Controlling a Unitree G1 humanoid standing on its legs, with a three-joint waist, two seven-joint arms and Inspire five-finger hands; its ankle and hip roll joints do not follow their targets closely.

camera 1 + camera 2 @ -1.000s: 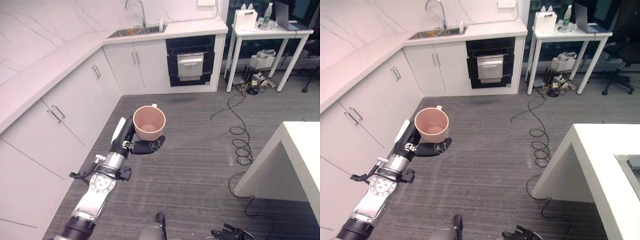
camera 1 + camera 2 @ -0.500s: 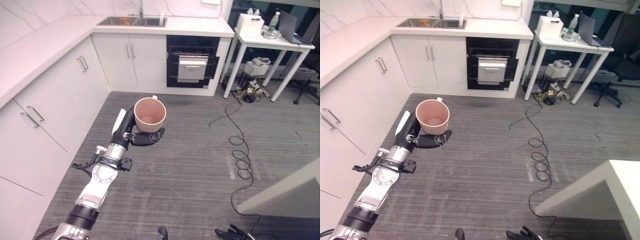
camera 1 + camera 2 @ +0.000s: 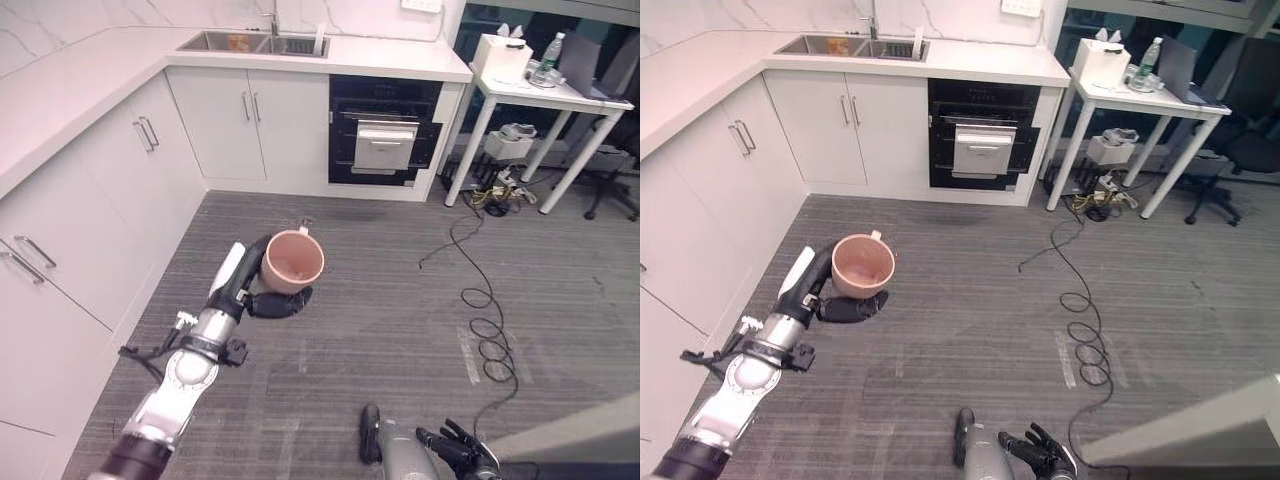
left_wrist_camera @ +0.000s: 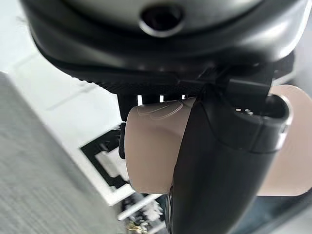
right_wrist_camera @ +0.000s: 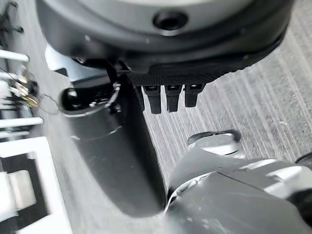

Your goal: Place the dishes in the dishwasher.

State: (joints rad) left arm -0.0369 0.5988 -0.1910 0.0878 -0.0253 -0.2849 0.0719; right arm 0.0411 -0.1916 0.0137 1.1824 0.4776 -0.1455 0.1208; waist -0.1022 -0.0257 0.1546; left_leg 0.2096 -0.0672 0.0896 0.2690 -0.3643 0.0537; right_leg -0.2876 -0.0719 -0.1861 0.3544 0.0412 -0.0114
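left robot hand (image 3: pixel 262 296) clamped on pink mug (image 3: pixel 293 262); right robot hand (image 3: pixel 455 447) fingers relaxed, apart.

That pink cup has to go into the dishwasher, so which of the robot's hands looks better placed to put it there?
The left. Its left hand already grips the pink cup, held upright above the floor and out toward the dishwasher under the counter. The right hand hangs low, open and holding nothing.

Right hand (image 5: pixel 146 100), fingers relaxed, above grey striped floor (image 5: pixel 243 112).
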